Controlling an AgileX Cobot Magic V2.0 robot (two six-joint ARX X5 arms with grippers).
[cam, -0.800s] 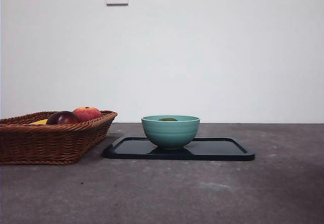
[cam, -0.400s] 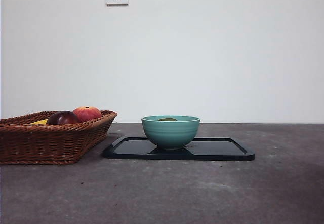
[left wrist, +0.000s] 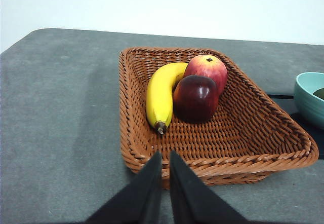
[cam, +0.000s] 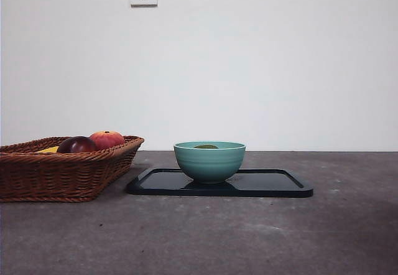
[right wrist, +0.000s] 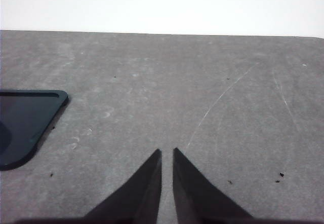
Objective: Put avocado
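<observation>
**Avocado in the teal bowl, both grippers clear of it**

The avocado (cam: pixel 206 146) lies inside a teal bowl (cam: pixel 209 163), and only a dull olive-green sliver of it shows above the rim in the front view. In the left wrist view a small dark-green patch appears at the picture's edge inside the cut-off bowl. The bowl is smooth and glossy, round, with faint horizontal ridges on its wall. It stands on a flat, shiny black tray (cam: pixel 273 183) with rounded corners and a low raised lip, which rests on the matte, speckled grey tabletop (cam: pixel 249 237).

Beside the tray sits a shallow rectangular basket (cam: pixel 62 172) of woven brown wicker. It holds a curved yellow banana (left wrist: pixel 161 95), a dark red-purple round fruit (left wrist: pixel 196 98) and a red-orange peach-like fruit (left wrist: pixel 206 69); the three touch one another. From the front, the banana is nearly hidden behind the basket rim.

The left gripper (left wrist: pixel 164 159) hangs over the basket's near rim, its two black tapered jaws almost pressed together with a thin slit between them, holding nothing. The avocado is well off to its side, beyond the basket. The right gripper (right wrist: pixel 166 155) hangs over bare tabletop, jaws likewise nearly together and empty; only a corner of the tray shows in its view, and bowl and avocado lie outside it.
</observation>
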